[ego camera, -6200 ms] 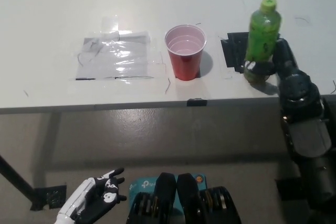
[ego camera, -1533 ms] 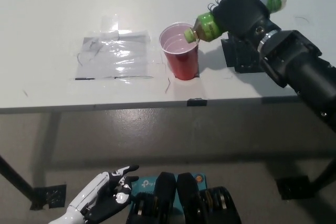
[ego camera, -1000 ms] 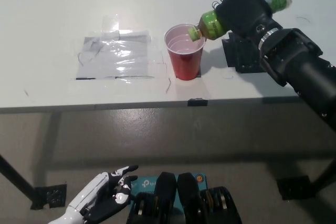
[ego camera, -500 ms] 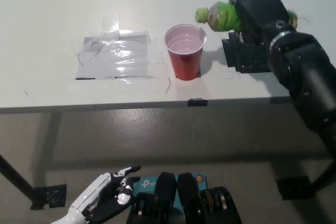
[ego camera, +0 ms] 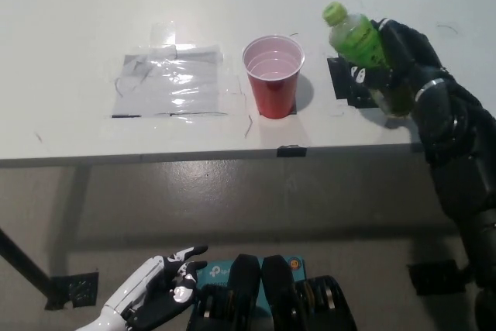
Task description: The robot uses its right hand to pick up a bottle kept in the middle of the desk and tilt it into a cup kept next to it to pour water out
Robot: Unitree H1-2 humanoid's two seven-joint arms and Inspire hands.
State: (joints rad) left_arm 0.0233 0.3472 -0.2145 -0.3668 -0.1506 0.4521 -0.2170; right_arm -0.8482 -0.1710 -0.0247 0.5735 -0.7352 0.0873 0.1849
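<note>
Upper right of the frame: the black right hand (ego camera: 403, 63) is wrapped around a green bottle (ego camera: 363, 48), fingers closed on its lower body. The bottle leans, its green cap (ego camera: 335, 13) pointing up and to the left, toward the cup but clear of it. Whether its base touches the desk cannot be told; the hand hides it. Beneath hand and bottle there is a black patch (ego camera: 345, 83) on the white desk (ego camera: 77, 21).

Just left of the bottle, the red plastic cup (ego camera: 273, 77) stands upright in the upper middle of the frame, its pale inside showing, with the cap near its rim and slightly higher in the picture. Further left, a clear plastic sheet (ego camera: 170, 83) lies flat on the desk, a small gap from the cup.

Down at the lower left, the white left hand (ego camera: 151, 300) rests below the desk edge, fingers spread, palm empty.
</note>
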